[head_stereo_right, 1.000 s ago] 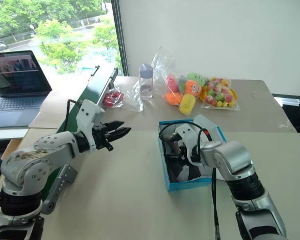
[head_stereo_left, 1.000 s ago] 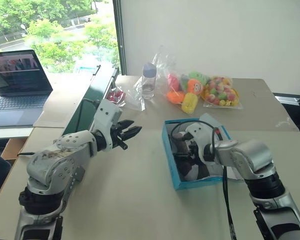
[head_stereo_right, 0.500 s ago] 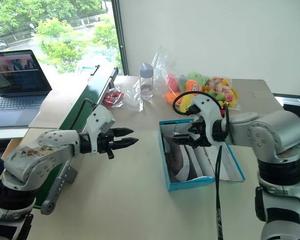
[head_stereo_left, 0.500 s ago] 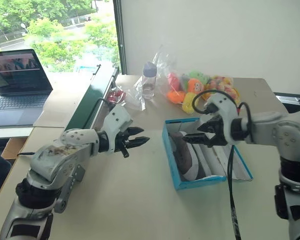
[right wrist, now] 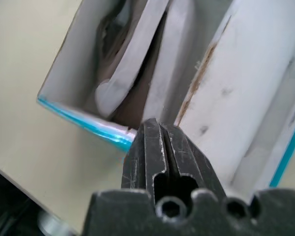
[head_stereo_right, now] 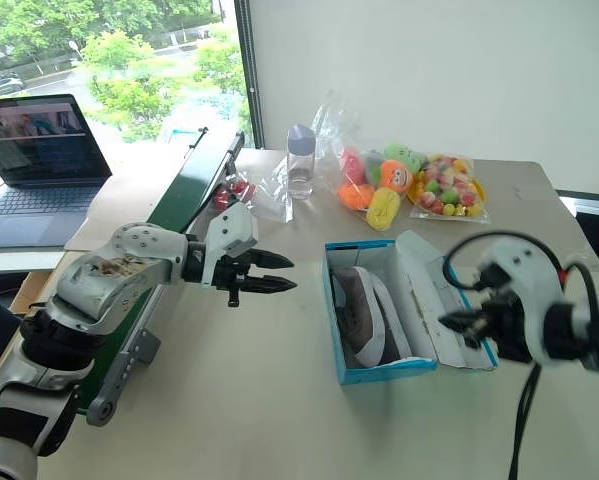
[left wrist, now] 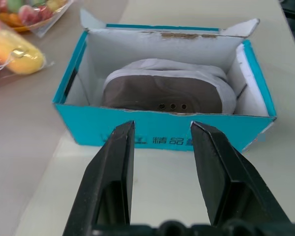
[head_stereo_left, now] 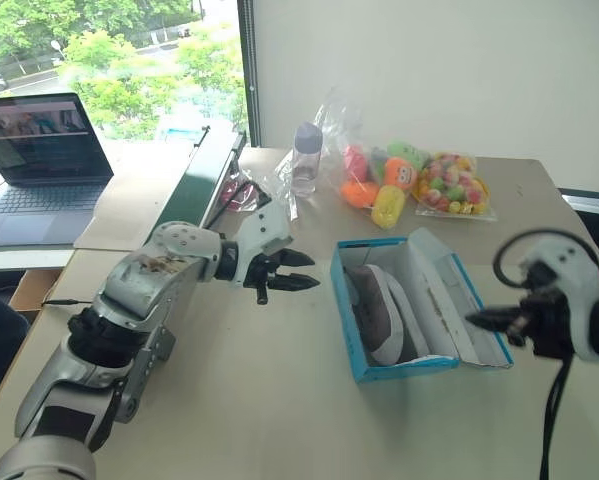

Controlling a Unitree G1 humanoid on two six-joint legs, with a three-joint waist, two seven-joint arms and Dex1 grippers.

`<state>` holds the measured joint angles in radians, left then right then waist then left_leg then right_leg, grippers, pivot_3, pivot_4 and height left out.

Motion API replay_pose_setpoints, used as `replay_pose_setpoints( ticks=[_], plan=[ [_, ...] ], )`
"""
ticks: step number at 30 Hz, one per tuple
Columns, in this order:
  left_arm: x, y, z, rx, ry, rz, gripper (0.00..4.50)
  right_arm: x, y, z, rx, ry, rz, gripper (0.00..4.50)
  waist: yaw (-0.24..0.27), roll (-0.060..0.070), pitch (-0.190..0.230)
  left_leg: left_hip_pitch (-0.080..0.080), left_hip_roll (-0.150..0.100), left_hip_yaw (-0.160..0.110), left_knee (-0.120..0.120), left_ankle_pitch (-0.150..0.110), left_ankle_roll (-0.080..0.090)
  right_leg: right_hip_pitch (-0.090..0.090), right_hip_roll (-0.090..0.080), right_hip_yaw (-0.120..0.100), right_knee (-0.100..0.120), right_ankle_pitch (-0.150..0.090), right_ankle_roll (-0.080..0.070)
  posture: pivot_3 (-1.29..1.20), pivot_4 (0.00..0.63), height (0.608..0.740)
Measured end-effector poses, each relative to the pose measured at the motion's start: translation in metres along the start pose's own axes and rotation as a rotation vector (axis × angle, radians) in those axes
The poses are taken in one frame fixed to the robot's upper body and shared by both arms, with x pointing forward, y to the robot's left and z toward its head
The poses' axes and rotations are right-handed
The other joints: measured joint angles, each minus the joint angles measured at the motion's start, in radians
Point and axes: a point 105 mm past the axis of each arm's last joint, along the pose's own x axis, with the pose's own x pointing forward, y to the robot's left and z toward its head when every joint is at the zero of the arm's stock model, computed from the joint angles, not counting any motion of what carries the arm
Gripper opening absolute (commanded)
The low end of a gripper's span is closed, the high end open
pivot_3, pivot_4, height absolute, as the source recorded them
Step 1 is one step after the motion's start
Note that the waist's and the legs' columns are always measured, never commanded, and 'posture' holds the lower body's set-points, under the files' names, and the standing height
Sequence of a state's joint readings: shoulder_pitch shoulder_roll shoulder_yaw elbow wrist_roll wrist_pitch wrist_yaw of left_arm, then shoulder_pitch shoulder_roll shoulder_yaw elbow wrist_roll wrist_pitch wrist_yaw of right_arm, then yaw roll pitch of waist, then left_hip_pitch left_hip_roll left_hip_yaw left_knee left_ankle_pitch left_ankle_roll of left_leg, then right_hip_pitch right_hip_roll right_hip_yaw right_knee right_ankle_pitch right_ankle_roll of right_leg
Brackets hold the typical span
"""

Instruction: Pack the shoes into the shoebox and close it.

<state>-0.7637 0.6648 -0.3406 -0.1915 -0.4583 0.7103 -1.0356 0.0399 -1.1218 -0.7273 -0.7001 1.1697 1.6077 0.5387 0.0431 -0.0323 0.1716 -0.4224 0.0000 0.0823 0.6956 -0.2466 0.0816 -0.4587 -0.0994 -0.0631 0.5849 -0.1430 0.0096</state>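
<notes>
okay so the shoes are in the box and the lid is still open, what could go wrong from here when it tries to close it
The shoes lie on their sides in the shoebox, and their soles look about level with the rim, so the lid might not shut flat. The right gripper, shut, hangs over the open lid and could crease it. The left gripper could shove the light box sideways.

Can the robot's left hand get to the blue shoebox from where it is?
Probably yes. The left hand points at the shoebox with bare tabletop between them and nothing in the way.
</notes>
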Motion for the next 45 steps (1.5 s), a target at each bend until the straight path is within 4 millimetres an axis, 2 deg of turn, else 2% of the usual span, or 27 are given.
replay_pose_setpoints(
  ticks=[2,5,9,10,12,13,16,22,30,32,34,38,40,42,45],
  plan=[
    [0.000,0.006,0.003,0.016,0.008,-0.006,1.90,-0.005,0.006,-0.018,0.043,0.010,-0.004,0.05,0.000,0.000,0.000,0.001,0.000,0.000,0.001,0.000,0.000,0.001,0.000,0.001,0.000,0.000,0.001,0.00,0.150,0.740],
    [0.001,0.006,0.004,0.036,0.020,-0.034,1.90,-0.006,0.008,-0.030,0.082,-0.007,-0.030,0.05,-0.006,0.000,0.000,0.002,0.001,0.000,0.002,0.000,0.000,0.002,0.001,0.002,0.000,-0.001,-0.001,0.00,0.150,0.740],
    [0.001,0.011,0.003,0.015,0.038,-0.056,2.89,0.009,0.002,-0.037,0.155,-0.106,-0.090,0.00,-0.007,0.001,0.000,0.003,0.001,0.001,0.002,0.000,0.000,0.001,0.001,0.004,0.001,-0.002,-0.003,0.00,0.150,0.740],
    [0.000,0.011,0.004,0.017,0.040,-0.062,3.39,0.015,-0.003,-0.037,0.153,-0.125,-0.121,0.00,-0.007,0.001,0.000,0.003,0.001,0.001,0.002,0.000,0.000,0.001,0.001,0.005,0.001,-0.002,-0.003,0.00,0.150,0.740],
    [-0.001,0.011,0.004,0.021,0.043,-0.070,4.01,0.021,-0.008,-0.035,0.179,-0.192,-0.144,0.00,-0.006,0.001,0.000,0.002,0.001,0.001,0.002,0.000,0.000,0.001,0.002,0.005,0.001,-0.002,-0.002,0.00,0.150,0.740],
    [-0.002,0.011,0.003,0.022,0.049,-0.074,4.47,0.027,-0.011,-0.037,0.212,-0.231,-0.150,0.00,-0.006,0.001,0.000,0.002,0.001,0.001,0.002,0.000,0.000,0.000,0.002,0.005,0.001,-0.001,-0.002,0.00,0.150,0.740],
    [-0.007,0.011,0.002,0.024,0.068,-0.072,4.47,0.043,-0.021,-0.050,0.313,-0.312,-0.171,0.00,-0.004,0.001,0.000,0.002,0.001,0.001,0.000,0.000,0.000,-0.001,0.003,0.005,0.001,-0.001,0.000,0.00,0.150,0.740],
    [-0.018,0.007,0.008,0.076,0.098,-0.057,4.47,0.061,-0.044,-0.066,0.481,-0.474,-0.221,0.00,-0.007,0.002,-0.001,0.002,0.000,0.002,0.001,0.000,0.000,0.000,0.003,0.009,0.001,-0.002,-0.003,0.00,0.150,0.740],
    [-0.024,0.005,0.004,0.071,0.119,-0.033,4.47,0.072,-0.055,-0.065,0.576,-0.566,-0.206,0.00,-0.009,0.002,-0.001,0.007,0.001,0.004,0.000,0.000,0.000,0.000,0.003,0.013,0.005,-0.003,-0.003,0.00,0.150,0.740],
    [-0.024,0.004,0.002,0.062,0.121,-0.028,4.47,0.066,-0.054,-0.062,0.587,-0.601,-0.183,0.00,-0.009,0.003,-0.001,0.007,0.001,0.005,0.000,0.000,0.000,0.000,0.003,0.014,0.006,-0.003,-0.003,0.00,0.150,0.740],
    [-0.024,0.002,-0.001,0.053,0.124,-0.031,4.47,0.050,-0.058,-0.056,0.569,-0.636,-0.176,0.00,-0.009,0.005,0.000,0.007,0.000,0.006,0.000,0.000,0.000,0.000,0.003,0.015,0.006,-0.003,-0.003,0.00,0.150,0.740],
    [-0.020,0.000,-0.003,0.046,0.114,-0.033,4.47,0.002,-0.066,-0.029,0.493,-0.737,-0.166,0.00,-0.007,0.005,0.000,0.011,0.000,0.008,0.000,0.000,0.000,0.002,0.003,0.018,0.007,-0.003,-0.003,0.00,0.150,0.740],
    [-0.017,-0.002,-0.004,0.043,0.107,-0.038,4.47,-0.014,-0.062,-0.024,0.455,-0.722,-0.156,0.00,-0.006,0.005,0.000,0.012,0.000,0.009,0.000,0.000,0.000,0.002,0.004,0.019,0.007,-0.003,-0.003,0.00,0.150,0.740],
    [-0.015,-0.004,-0.004,0.041,0.101,-0.045,4.47,-0.018,-0.054,-0.035,0.436,-0.607,-0.137,0.00,-0.003,0.005,-0.001,0.012,0.000,0.008,-0.001,0.000,0.000,0.002,0.004,0.019,0.007,-0.004,-0.003,0.00,0.150,0.740],
    [-0.014,-0.004,-0.007,0.033,0.100,-0.047,4.47,-0.020,-0.032,-0.066,0.438,-0.405,-0.066,0.00,-0.001,0.005,-0.001,0.011,0.000,0.009,-0.001,0.000,0.001,0.002,0.005,0.019,0.007,-0.005,-0.002,0.00,0.150,0.740]
  ],
)
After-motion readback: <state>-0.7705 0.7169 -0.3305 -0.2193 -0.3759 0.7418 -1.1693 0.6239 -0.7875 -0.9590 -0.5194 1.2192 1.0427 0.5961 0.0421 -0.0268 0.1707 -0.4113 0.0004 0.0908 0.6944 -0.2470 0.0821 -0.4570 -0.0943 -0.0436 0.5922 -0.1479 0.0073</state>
